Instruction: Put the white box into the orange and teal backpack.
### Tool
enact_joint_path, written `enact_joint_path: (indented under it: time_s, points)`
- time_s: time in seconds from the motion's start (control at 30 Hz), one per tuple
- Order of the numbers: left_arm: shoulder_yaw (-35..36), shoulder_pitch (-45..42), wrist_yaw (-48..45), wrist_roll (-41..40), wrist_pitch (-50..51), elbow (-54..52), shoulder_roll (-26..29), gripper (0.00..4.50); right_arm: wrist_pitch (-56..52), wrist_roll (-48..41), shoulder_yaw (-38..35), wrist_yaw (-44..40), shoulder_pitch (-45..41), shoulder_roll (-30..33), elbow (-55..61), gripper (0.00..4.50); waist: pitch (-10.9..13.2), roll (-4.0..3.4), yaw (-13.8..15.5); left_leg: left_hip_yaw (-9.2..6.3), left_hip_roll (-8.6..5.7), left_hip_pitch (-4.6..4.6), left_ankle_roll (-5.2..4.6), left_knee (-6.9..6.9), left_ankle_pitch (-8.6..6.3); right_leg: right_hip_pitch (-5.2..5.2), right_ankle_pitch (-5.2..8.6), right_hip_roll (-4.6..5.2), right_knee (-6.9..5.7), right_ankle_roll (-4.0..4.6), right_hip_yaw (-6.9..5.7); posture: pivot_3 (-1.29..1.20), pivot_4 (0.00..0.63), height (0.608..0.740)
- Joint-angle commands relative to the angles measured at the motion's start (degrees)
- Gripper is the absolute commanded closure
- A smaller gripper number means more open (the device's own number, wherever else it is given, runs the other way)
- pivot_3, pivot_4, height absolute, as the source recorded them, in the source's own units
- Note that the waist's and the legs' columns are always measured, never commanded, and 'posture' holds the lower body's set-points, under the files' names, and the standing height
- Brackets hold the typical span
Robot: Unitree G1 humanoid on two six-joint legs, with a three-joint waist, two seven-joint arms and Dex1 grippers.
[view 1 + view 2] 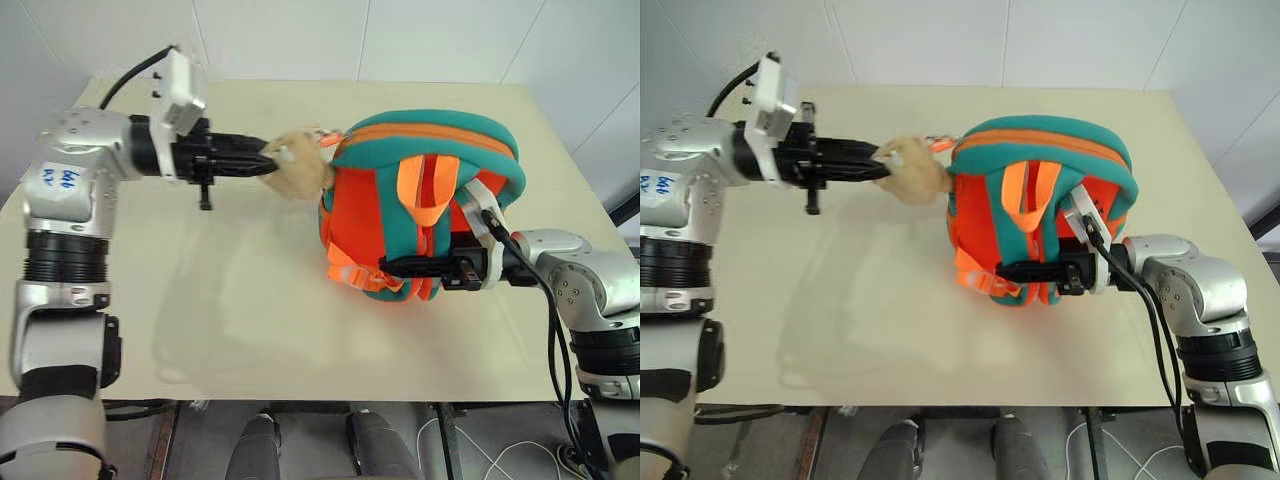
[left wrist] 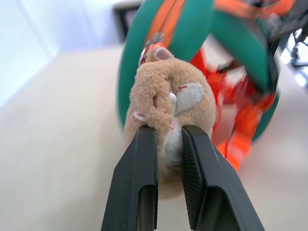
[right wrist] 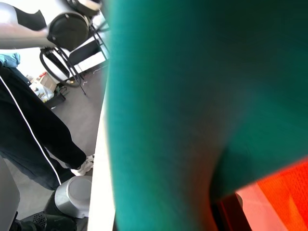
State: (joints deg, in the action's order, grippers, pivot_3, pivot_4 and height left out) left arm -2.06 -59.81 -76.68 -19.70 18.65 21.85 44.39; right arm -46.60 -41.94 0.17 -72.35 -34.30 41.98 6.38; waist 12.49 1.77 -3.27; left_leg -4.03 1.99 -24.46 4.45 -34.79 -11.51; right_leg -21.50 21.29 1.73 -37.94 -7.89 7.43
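The left hand [image 1: 262,165] pinches the soft plush toy [image 1: 298,165]; the right hand [image 1: 392,267] is clamped on the limp backpack [image 1: 420,200], best held by its straps.

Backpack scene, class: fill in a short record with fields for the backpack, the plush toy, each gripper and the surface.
backpack: orange and teal backpack, standing on the table
plush toy: tan plush toy, beside the backpack's left side, attached to it
left gripper: left gripper shut on the plush toy
right gripper: right gripper shut, reaching across the backpack's strap side, low down
white box: location cannot be told
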Motion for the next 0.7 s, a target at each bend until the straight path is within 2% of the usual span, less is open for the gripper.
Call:
enact_joint_path:
  time_s: [0.03, 0.13, 0.27, 0.43, 0.53, 0.7]
  points:
    - [-1.95, 0.95, -0.57, 4.80, -5.19, 7.50, 0.27, 4.11, -0.47, -1.49, -1.75, 0.81, 0.82, 0.46, 2.63, 4.50, 0.00, 0.00, 0.14, 0.00, 0.00, 0.00, 0.00, -0.01, 0.00, 0.00, 0.00, 0.00, 0.01, 0.00, 0.00, 0.00, 0.150, 0.740]
    - [-5.42, 1.88, 0.54, 9.80, -12.95, 15.43, -2.93, 4.11, -0.91, -2.07, -2.08, 1.34, 1.63, 0.65, 3.63, 4.50, 0.00, 0.00, 0.30, 0.00, -0.01, 0.00, 0.00, -0.08, 0.00, 0.03, 0.00, 0.01, -0.01, 0.00, 0.00, 0.00, 0.150, 0.740]
    - [-6.57, 1.57, 4.61, 11.78, -18.24, 24.40, -12.37, 4.11, -1.55, -2.71, -2.61, 2.54, 2.19, 0.40, 4.52, 4.50, 0.00, 0.01, 1.02, -0.02, -0.02, -0.05, -0.02, -0.24, -0.01, 0.07, -0.03, 0.01, -0.02, -0.04, 0.00, 0.00, 0.150, 0.740]
    - [-6.81, 3.84, 6.00, 13.25, -22.85, 27.90, -18.91, 4.11, -2.16, -4.17, -3.07, 4.55, 4.02, -0.10, 6.48, 4.50, -0.01, 0.00, 1.56, -0.02, -0.02, -0.07, -0.04, -0.22, -0.02, 0.04, -0.05, 0.00, -0.03, -0.07, 0.00, 0.00, 0.150, 0.740]
    - [-6.26, 4.88, 7.01, 13.76, -23.35, 28.25, -20.33, 4.11, -2.32, -4.60, -3.47, 5.69, 4.89, -0.68, 7.08, 4.50, -0.02, -0.02, 1.78, -0.02, -0.03, -0.07, -0.04, -0.25, -0.02, 0.05, -0.04, 0.01, -0.04, -0.07, 0.00, 0.00, 0.150, 0.740]
    - [-5.34, 8.89, 5.15, 12.92, -21.20, 22.44, -18.25, 4.11, 0.26, -1.73, -2.66, 8.12, 6.47, -1.38, 7.77, 4.50, -0.03, -0.01, 1.71, -0.08, -0.10, -0.02, -0.05, -0.35, -0.02, 0.24, -0.12, 0.03, -0.01, -0.20, 0.01, 0.00, 0.150, 0.740]
